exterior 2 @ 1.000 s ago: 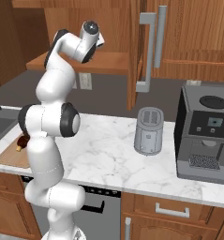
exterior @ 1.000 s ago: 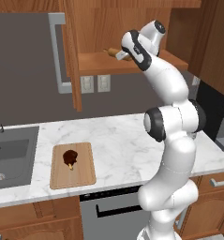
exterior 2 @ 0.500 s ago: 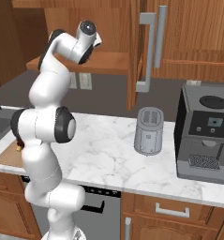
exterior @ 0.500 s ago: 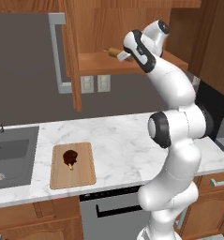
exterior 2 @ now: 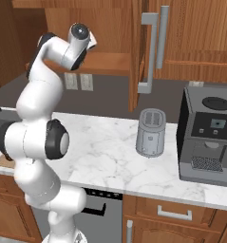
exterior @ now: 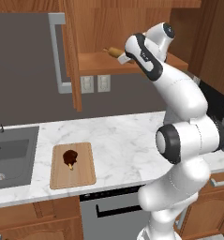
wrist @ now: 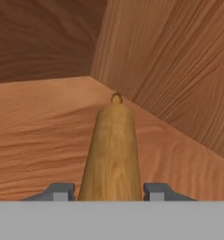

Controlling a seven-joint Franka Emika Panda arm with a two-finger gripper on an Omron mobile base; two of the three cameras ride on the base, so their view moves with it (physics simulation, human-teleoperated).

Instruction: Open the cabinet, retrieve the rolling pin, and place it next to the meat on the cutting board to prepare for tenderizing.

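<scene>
Left base view: the white arm reaches up into the open cabinet (exterior: 132,33), door swung out w/ its grey bar handle toward the left. Compared w/ a second ago, the rolling pin (exterior: 114,52) is still in about the same place on the shelf, tilted, its free handle pointing left and slightly up. The gripper (exterior: 124,58) sits at the pin's right end. That suggests the carry-out has hardly begun. Below, the cutting board (exterior: 72,164) lies near the worktop's front edge, just right of the sink (exterior: 10,154), w/ the meat (exterior: 70,157) on its upper middle, bone end toward the front. Bare board remains beside the meat for the pin.

Right base view: the wrist is at the shelf's front edge, elbow folded high. A toaster (exterior 2: 150,132) and coffee machine (exterior 2: 207,135) stand on the worktop's right part, well apart from the route down to the board, which lies to the arm's left.

Hand view: the pin (wrist: 111,150) runs straight away from the camera, lying between the two fingertips (wrist: 61,191), one each side, touching or nearly so. Jaws narrow, closed around the pin's barrel. The far handle knob points at the cabinet's inner back corner; shelf floor lies beneath.
</scene>
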